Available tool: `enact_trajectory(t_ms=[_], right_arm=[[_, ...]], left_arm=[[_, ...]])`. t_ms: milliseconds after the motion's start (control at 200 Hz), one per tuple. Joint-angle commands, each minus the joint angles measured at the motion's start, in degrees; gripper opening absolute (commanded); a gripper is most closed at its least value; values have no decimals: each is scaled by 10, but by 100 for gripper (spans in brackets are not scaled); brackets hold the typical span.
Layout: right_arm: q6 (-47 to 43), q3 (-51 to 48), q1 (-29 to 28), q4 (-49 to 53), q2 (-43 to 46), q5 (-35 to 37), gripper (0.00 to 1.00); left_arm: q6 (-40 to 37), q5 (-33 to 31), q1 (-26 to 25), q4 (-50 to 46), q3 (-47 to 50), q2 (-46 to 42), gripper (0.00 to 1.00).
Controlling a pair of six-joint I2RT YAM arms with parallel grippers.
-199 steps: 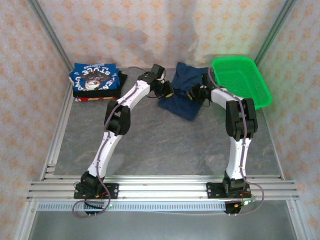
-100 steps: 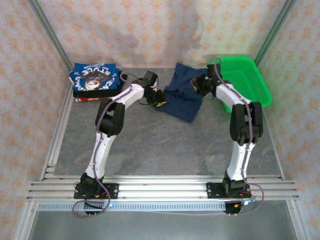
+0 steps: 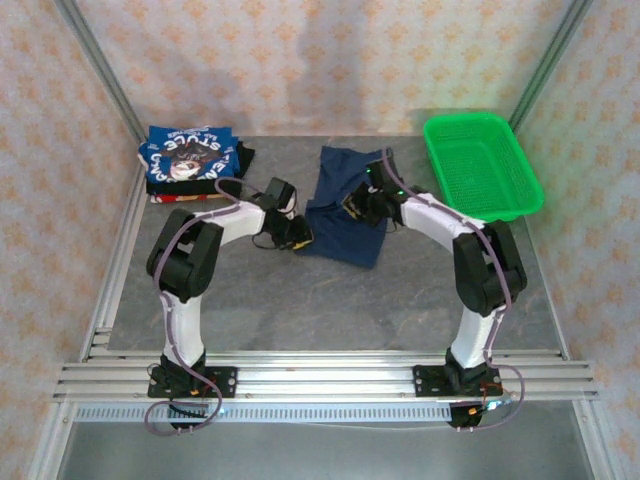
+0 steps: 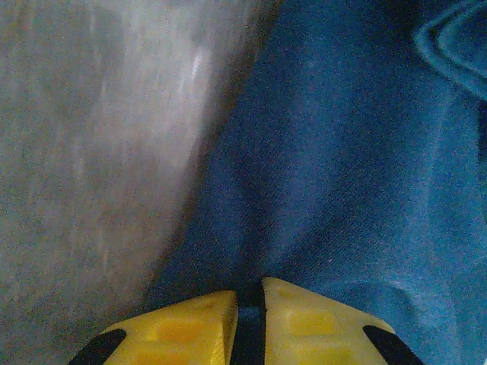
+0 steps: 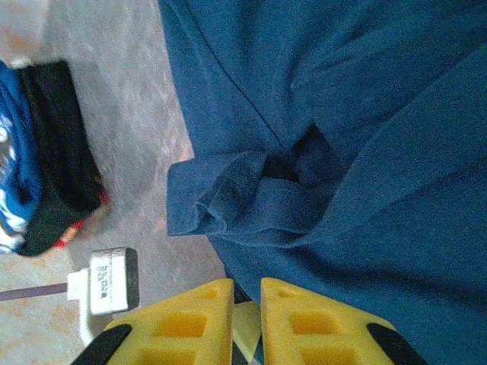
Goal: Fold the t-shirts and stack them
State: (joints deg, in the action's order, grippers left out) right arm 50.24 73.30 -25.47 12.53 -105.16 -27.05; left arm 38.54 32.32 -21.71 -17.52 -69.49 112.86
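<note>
Left claw (image 3: 297,238) sits low on the table (image 3: 300,310), its yellow fingers (image 4: 190,327) drawn narrow and pinching the near left edge of the navy t-shirt (image 3: 336,230). We see the right claw (image 3: 356,206) just beyond it, likewise nearly closed on that cloth beside a rumpled sleeve (image 5: 236,201). The shirt lies crumpled mid-table, its long axis running roughly near to far; which end is the neck we cannot tell. Far left rests the stack of folded t-shirts (image 3: 188,165), blue print uppermost; far right, the green basket (image 3: 480,160).
</note>
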Motion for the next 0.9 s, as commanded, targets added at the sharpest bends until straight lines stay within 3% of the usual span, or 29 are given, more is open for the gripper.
enact_trajectory(t_ms=[0,175,370,650,796,896], right_arm=[[35,-9,-28,-46,-24,2,14],[71,3,-66,-61,-75,-10,11],[93,20,-66,-101,-123,-4,9],[87,160,-12,-127,-206,29,14],[98,210,16,-157,-230,7,20],[78,228,27,-125,-222,-15,22]], left_arm=[[2,-40,-16,-28,82,-2,18],[8,-42,-24,-17,115,-31,18],[-1,-47,-24,-29,122,-55,18],[-13,-56,-24,-36,147,-74,18],[-22,-59,-24,-39,153,-79,18],[-32,-62,-21,-49,151,-84,18]])
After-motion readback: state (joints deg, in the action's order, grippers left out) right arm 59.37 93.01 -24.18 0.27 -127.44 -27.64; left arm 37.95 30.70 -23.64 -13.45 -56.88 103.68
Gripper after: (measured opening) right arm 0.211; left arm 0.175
